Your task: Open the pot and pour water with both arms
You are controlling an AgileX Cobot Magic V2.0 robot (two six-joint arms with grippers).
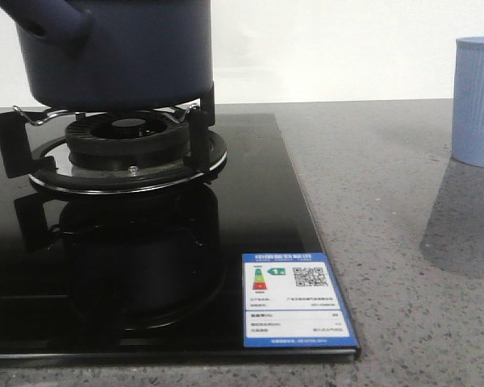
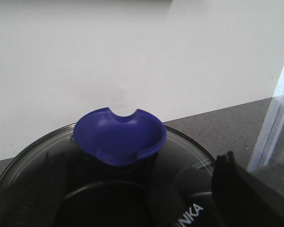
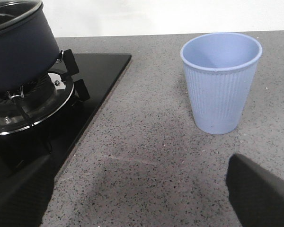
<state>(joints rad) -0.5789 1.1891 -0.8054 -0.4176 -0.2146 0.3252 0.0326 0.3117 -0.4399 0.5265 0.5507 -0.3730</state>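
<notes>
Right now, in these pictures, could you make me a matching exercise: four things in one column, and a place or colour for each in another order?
Things:
1. pot
2. cup
3. lid knob
4. energy label

Descriptions:
A. stuck on the black glass hob, near its front corner
B. light blue, ribbed, standing on the grey counter
C. bright blue, on top of the glass lid
D. dark navy, sitting on the burner

Pairs: 1-D, 2-B, 3-C, 4-A

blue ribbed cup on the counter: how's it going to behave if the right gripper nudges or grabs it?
The cup stands upright and looks empty, so probably light and likely to slide on the counter when nudged. It is tall with a base narrower than its rim, so a high push may tip it. The ribbed wall should aid grip, though thin walls might flex.
</notes>
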